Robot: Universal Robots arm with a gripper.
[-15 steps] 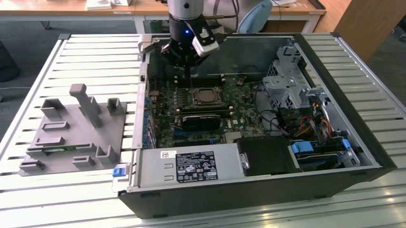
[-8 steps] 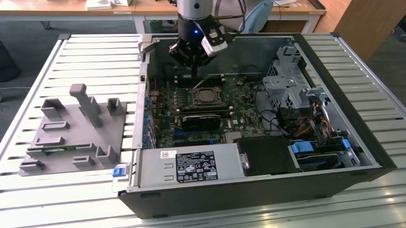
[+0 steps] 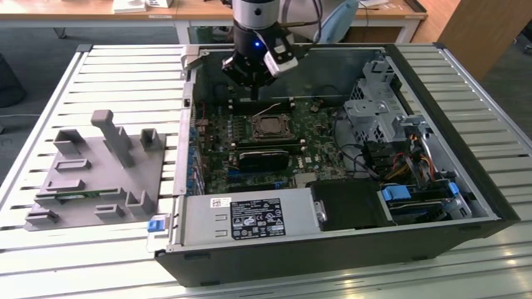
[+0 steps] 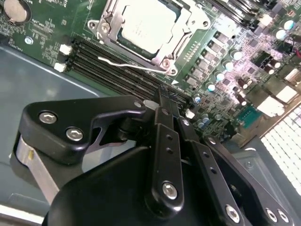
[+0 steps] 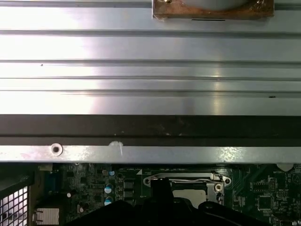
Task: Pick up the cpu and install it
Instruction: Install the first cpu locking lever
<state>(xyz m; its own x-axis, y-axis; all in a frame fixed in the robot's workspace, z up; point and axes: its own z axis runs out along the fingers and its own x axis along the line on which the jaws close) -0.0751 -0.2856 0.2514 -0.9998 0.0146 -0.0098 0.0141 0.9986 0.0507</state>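
Starting at the exterior view's left, a grey moulded fixture tray (image 3: 91,171) with upright posts rests on the slatted metal table (image 3: 124,75), just beside the open computer case (image 3: 332,249) that lies on its side. Inside the case, the green motherboard (image 3: 249,162) faces up, and the cpu (image 3: 270,126) sits in its socket near the board's middle — a pale square chip framed by the metal socket bracket (image 4: 186,35), seen again in the second wrist view (image 4: 148,23) with the thin wire retention lever (image 4: 127,64) raised, sticking out from the socket's corner over the memory slots. The gripper (image 3: 253,93) hangs just above the board beside the socket, holding nothing; in the second wrist view its black fingers (image 4: 164,122) are drawn together, their tips meeting over the dark memory slots (image 4: 117,70). Further to the exterior view's right are the drive cage (image 3: 378,115), loose cables and blue clips (image 3: 399,192), while the labelled power supply (image 3: 249,218) lies along the case's near edge
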